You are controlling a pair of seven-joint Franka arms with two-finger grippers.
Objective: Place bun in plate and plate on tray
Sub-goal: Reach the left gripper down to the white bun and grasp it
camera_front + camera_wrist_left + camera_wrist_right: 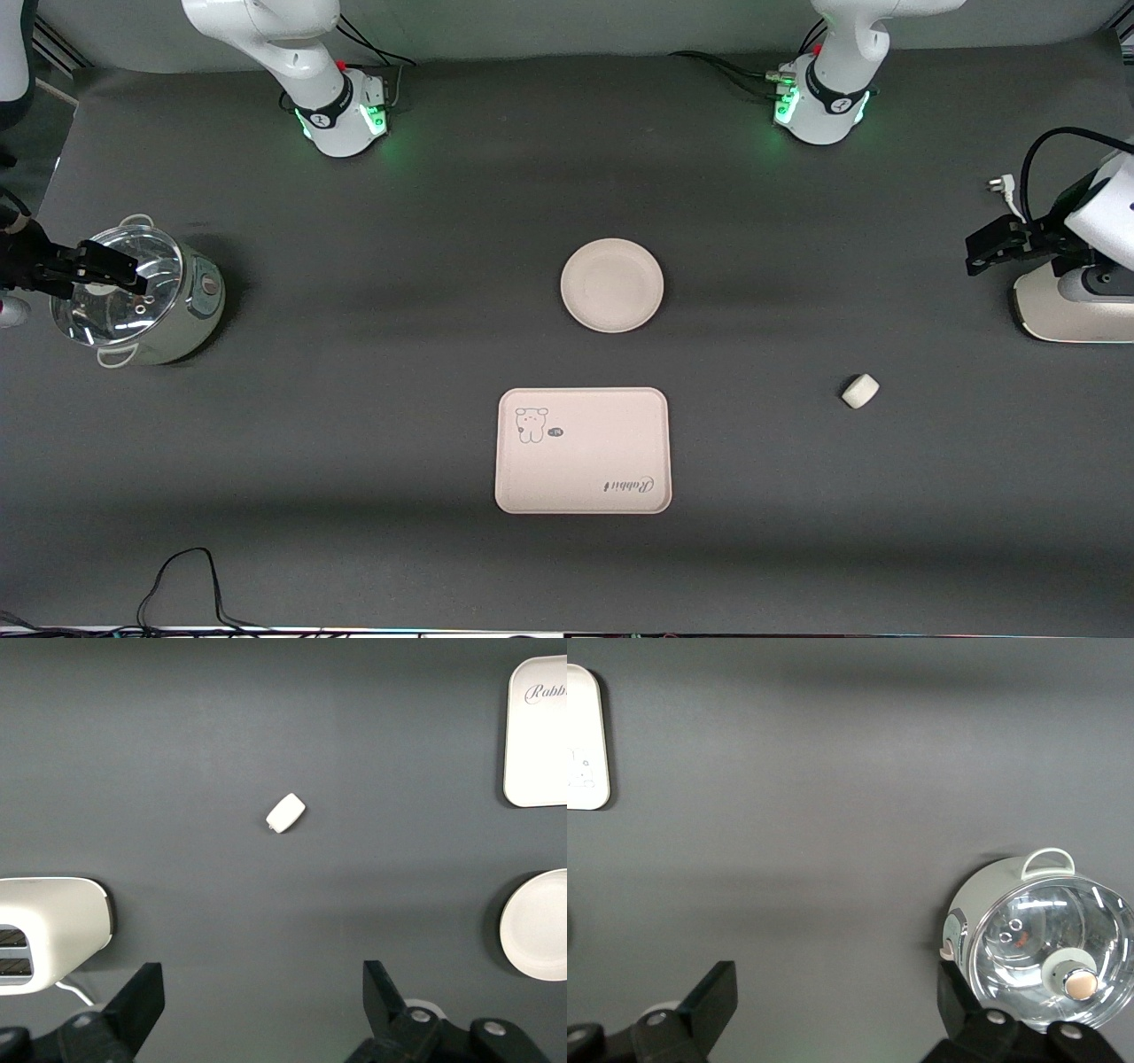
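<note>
left gripper [979, 252] up in the air at the left arm's end of the table, over a white toaster [1067, 306]; fingers spread wide, nothing between them. right gripper [115, 270] hangs over the glass lid of a pale green electric pot [142, 297] at the right arm's end; fingers also wide apart, empty.

bun [860, 390] lies alone on the dark table cloth [354, 425], toward the left arm's end, nearer the front camera than the toaster and well apart from it. plate [612, 284] sits mid-table, empty. tray [582, 450] lies nearer the front camera than the plate, close to it but not touching, bear drawing and "rabbit" script showing, nothing on it.
</note>
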